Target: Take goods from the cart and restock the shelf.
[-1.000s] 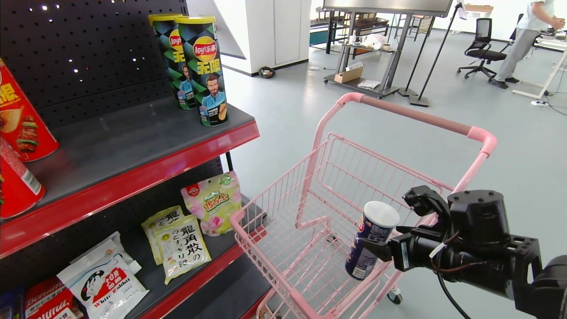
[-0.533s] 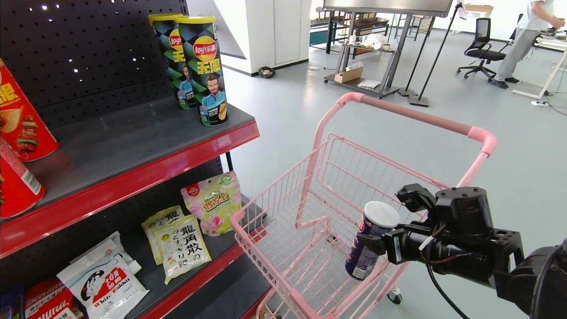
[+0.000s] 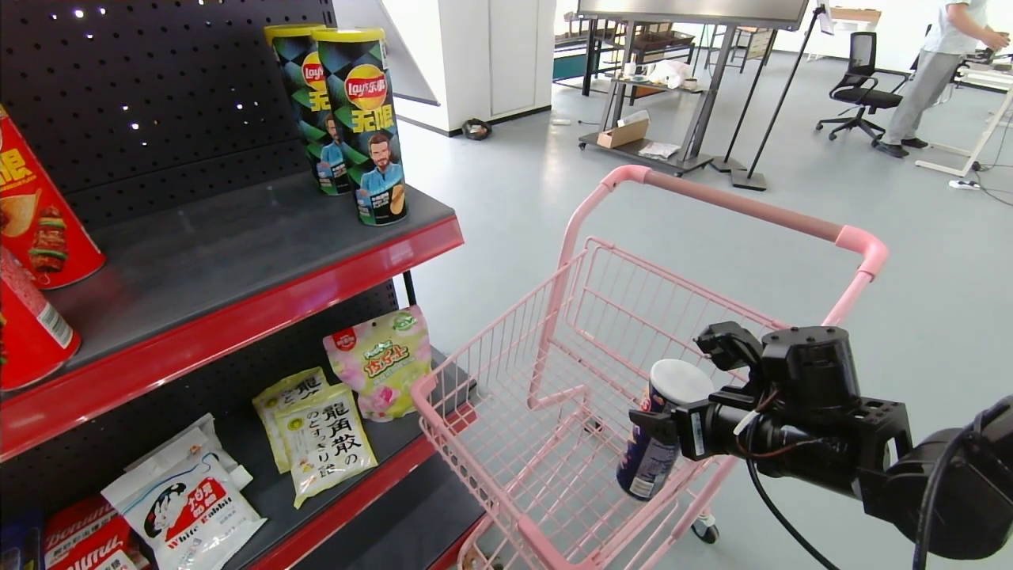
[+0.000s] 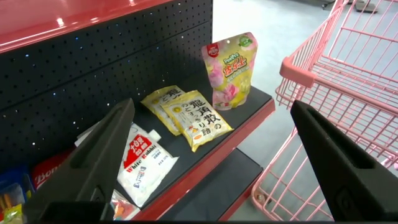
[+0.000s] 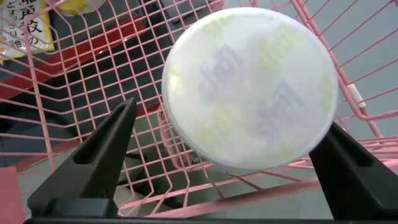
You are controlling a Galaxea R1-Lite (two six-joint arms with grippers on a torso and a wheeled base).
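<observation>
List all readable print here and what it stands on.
Green cans on the top shelf: logo and big characters, legible.
Red cans: cut off.
White bag, lower shelf: two-word name, legible.
Yellow pouches: bold black characters, legible.
Pink pouch: too small.
Blue can in the cart: blurred.
Its lid: faint, unreadable.

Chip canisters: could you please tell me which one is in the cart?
The dark blue canister with the white lid, leaning inside the pink cart; the green canisters and red canisters are on the upper shelf.
</observation>
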